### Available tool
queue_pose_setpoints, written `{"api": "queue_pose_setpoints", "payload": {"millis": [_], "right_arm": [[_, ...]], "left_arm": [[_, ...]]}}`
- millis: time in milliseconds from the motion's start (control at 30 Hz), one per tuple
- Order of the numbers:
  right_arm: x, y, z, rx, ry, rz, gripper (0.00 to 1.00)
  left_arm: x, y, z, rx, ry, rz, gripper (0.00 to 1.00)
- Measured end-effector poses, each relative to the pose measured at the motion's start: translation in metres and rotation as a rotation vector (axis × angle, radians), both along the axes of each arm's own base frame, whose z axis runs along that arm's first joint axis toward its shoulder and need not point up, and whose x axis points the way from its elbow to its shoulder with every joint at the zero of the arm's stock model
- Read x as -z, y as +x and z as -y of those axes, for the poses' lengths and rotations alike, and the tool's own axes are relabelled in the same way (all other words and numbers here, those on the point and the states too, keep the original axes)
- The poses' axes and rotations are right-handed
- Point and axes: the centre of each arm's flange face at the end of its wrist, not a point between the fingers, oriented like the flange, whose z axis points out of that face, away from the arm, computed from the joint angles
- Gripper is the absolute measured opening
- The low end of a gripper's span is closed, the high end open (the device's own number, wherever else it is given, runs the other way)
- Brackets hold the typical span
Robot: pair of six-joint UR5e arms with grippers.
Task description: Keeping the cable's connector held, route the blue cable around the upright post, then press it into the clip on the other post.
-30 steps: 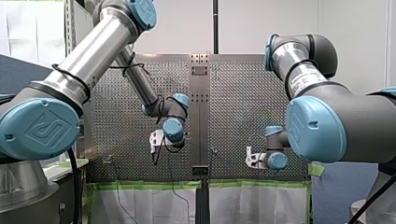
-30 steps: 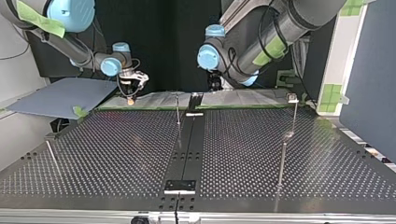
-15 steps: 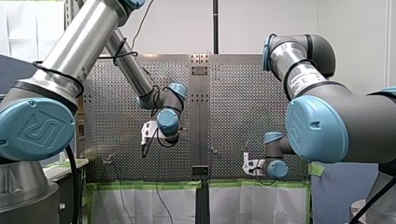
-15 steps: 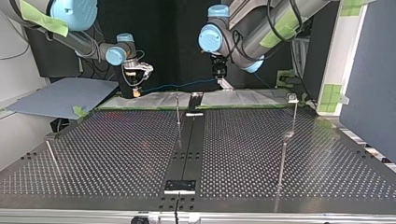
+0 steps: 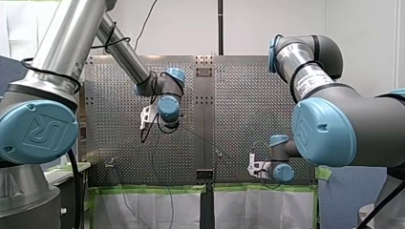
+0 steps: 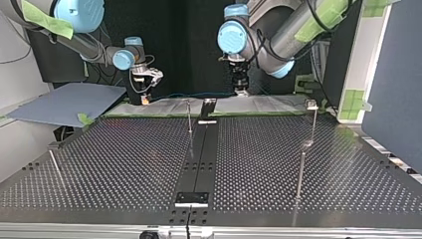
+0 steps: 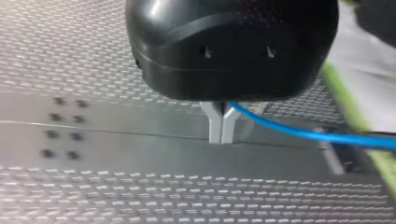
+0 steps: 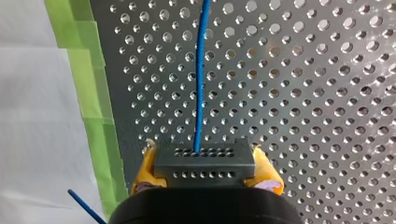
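right gripper [image 8: 205, 170]: yellow pads closed firmly on the connector [image 8: 204, 161], a dark perforated block; held just above the table [image 6: 124, 164], at its arm-side edge toward the corner at the top view's left
blue cable [image 8: 200, 79]: leaves the connector and hangs in the air along that same edge as far as the left gripper, clear of the surface
left gripper [image 7: 222, 129]: metal fingers pinched together on the blue cable with no gap showing, above the middle of the arm-side edge
upright post [image 6: 189, 119]: a little in from the middle of that edge, apart from the blue cable
clip post [image 6: 314, 124]: near the arm-side corner at the top view's right, by judgement; clip too small to read
step in hand: routing barely begun, nothing wrapped yet
next move calls for: left gripper leading the blue cable round the upright post, right gripper keeping its hold, little slack
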Motion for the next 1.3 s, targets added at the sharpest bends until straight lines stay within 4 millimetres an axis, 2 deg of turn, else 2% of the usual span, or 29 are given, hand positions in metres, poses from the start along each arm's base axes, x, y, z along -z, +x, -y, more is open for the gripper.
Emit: {"api": "queue_pose_setpoints", "payload": {"millis": [233, 633, 767, 1033, 1300], "right_arm": [[-0.002, 0.004, 0.003, -0.010, 0.001, -0.012, 0.00], [-0.002, 0.006, 0.003, -0.014, 0.002, -0.015, 0.00], [-0.002, 0.006, 0.003, -0.014, 0.002, -0.014, 0.00], [-0.003, 0.006, 0.004, -0.014, 0.000, -0.011, 0.00], [-0.003, 0.007, 0.004, -0.023, 0.002, -0.009, 0.00]], "left_arm": [[-0.051, 0.013, 0.004, -0.008, -0.036, 0.092, 0.00], [-0.165, 0.023, -0.002, -0.054, -0.080, 0.229, 0.00], [-0.205, 0.023, -0.008, -0.071, -0.105, 0.278, 0.00], [-0.265, 0.018, -0.020, -0.086, -0.154, 0.352, 0.00], [-0.338, 0.015, -0.053, -0.116, -0.228, 0.455, 0.00]]}}
